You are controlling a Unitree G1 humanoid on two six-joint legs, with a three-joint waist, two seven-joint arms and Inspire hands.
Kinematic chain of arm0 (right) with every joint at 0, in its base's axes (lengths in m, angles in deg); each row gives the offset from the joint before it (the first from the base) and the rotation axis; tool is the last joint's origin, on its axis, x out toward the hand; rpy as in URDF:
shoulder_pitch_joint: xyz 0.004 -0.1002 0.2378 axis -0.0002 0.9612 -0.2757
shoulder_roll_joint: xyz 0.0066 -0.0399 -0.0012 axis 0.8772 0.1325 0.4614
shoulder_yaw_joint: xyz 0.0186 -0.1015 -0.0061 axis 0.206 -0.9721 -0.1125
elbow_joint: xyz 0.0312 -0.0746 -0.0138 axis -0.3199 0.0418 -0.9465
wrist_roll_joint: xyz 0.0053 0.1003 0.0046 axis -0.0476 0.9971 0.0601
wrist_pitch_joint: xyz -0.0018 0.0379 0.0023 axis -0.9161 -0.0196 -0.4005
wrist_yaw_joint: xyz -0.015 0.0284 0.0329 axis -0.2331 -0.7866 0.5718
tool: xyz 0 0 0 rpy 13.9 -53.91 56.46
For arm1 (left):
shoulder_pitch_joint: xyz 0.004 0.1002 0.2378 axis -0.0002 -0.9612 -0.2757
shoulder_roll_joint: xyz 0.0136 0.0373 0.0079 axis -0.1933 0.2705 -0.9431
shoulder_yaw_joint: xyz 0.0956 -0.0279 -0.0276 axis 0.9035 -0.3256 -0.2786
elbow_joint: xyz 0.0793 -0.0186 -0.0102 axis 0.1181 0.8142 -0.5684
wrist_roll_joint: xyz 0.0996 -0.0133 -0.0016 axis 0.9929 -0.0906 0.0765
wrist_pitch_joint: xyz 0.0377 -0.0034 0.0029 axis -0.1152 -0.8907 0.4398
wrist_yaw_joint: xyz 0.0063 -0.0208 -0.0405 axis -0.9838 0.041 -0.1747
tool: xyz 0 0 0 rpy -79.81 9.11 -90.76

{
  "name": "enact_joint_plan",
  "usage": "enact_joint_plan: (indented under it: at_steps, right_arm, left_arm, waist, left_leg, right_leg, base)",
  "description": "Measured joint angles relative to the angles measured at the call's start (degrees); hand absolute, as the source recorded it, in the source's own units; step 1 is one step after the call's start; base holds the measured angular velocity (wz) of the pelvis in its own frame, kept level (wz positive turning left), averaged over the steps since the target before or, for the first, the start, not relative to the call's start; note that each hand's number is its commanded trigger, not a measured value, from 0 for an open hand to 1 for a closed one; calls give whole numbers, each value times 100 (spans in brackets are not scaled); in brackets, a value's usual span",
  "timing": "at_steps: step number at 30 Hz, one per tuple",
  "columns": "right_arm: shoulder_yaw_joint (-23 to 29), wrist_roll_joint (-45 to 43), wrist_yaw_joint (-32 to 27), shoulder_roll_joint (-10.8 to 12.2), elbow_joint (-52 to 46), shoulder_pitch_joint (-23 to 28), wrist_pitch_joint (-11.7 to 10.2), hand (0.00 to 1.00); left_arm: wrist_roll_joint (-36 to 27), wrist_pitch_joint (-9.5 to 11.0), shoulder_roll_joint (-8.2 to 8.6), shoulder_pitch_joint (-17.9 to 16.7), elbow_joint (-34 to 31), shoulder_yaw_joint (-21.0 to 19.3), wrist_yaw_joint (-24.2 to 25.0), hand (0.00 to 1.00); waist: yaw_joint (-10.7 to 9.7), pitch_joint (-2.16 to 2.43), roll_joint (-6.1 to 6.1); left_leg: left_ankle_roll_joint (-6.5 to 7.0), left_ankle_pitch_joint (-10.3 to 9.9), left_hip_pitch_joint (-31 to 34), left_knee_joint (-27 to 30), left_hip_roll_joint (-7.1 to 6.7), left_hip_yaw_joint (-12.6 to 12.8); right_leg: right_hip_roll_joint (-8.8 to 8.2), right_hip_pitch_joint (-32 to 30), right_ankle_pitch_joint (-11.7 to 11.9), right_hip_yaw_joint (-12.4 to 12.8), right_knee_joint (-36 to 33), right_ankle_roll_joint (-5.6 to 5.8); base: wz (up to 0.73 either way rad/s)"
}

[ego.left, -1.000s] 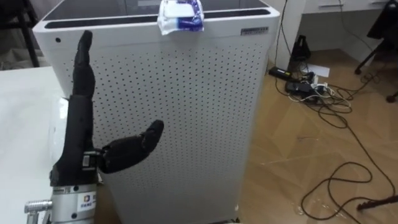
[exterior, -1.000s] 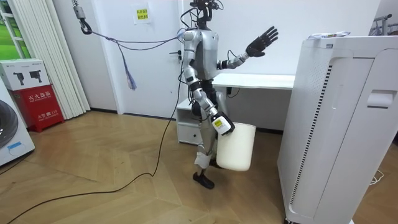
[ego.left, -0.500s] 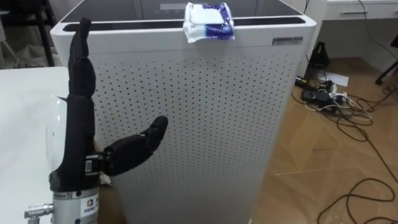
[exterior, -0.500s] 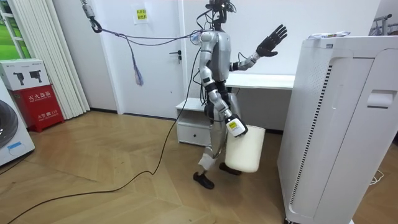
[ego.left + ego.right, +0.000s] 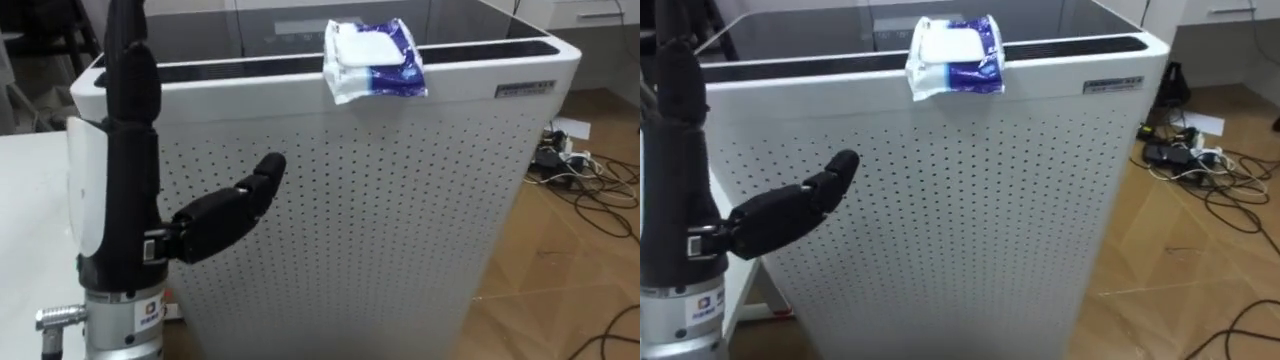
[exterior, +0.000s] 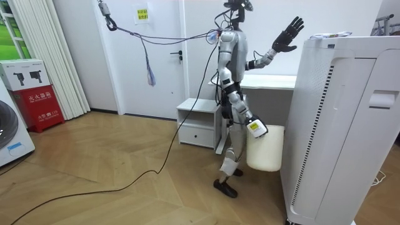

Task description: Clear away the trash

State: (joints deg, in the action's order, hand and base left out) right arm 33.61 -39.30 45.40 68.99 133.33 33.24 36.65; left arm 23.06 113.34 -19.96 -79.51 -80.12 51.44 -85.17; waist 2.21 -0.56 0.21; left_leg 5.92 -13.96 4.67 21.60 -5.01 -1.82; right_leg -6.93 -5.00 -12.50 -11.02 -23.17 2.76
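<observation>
Now stepping closer to the air purifier (image 5: 400,220), the robot is bringing its open, empty left hand (image 5: 128,160) nearer the wipes packet (image 5: 372,58) on top.

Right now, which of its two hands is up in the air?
The left hand, open and raised beside the perforated white cabinet; the right hand hangs low at the white bin by its leg.

The packet (image 5: 374,60) looks glossy crinkled plastic, the perforated cabinet (image 5: 400,210) matt.
</observation>
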Motion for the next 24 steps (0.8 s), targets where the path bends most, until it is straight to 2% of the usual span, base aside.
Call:
enact_joint_plan:
  at_steps: [4, 11, 13, 15, 18, 21, 24]
  right_arm:
    - [2, -16, 51, 12, -45, -17, -13, 100]
    - [10, -16, 60, 24, -54, -17, -13, 100]
    - [8, -14, 57, 16, -173, 6, -7, 100]
    - [6, -16, 80, -3, -289, 7, -6, 100]
    - [5, -112, 173, -37, -365, -2, -7, 100]
    - [5, -272, 280, -100, -366, 0, -7, 100]
    - [5, -429, 337, -110, -378, -1, -7, 100]
  left_arm:
    - [236, -49, -9, 6, -130, 39, 4, 0]
    - [543, -201, -18, 102, -399, 39, 22, 0]
    - [551, -308, -129, 99, -655, 92, 66, 0]
    - [536, -324, -245, 98, -768, 183, 76, 0]
    - [539, -386, -417, 62, -776, 351, 185, 0]
    - [538, -491, -528, 30, -776, 493, 336, 0]
    - [511, -510, -689, 9, -799, 577, 560, 0]
  waist:
    - [-6, 2, -53]
    - [-18, 5, -27]
    - [-26, 5, -17]
    - [-38, 7, -1]
    - [-51, -16, 81]
    - [-121, 5, 199]
    - [-200, 19, 225]
  left_leg:
    - [-44, 30, -249, -269, 84, -80]
    - [-78, 51, -550, -634, 144, -66]
    - [-78, 51, -544, -643, 149, -58]
    - [-81, 53, -567, -682, 154, -57]
    - [-82, 53, -718, -801, 171, 45]
    - [-82, 53, -745, -882, 183, 93]
    - [-87, 56, -775, -927, 199, 123]
  right_leg:
    - [136, 355, 54, -28, 506, -25]
    - [242, 687, 124, -4, 976, -40]
    - [254, 703, 130, 7, 1056, -44]
    - [259, 709, 130, 13, 1068, -44]
    - [288, 824, 143, 148, 1175, -38]
    - [304, 854, 177, 157, 1261, -30]
    - [319, 854, 177, 178, 1263, -30]
  base:
    - [8]
    - [-3]
    - [-2]
    - [-2]
    - [-10]
    - [-5]
    - [-2]
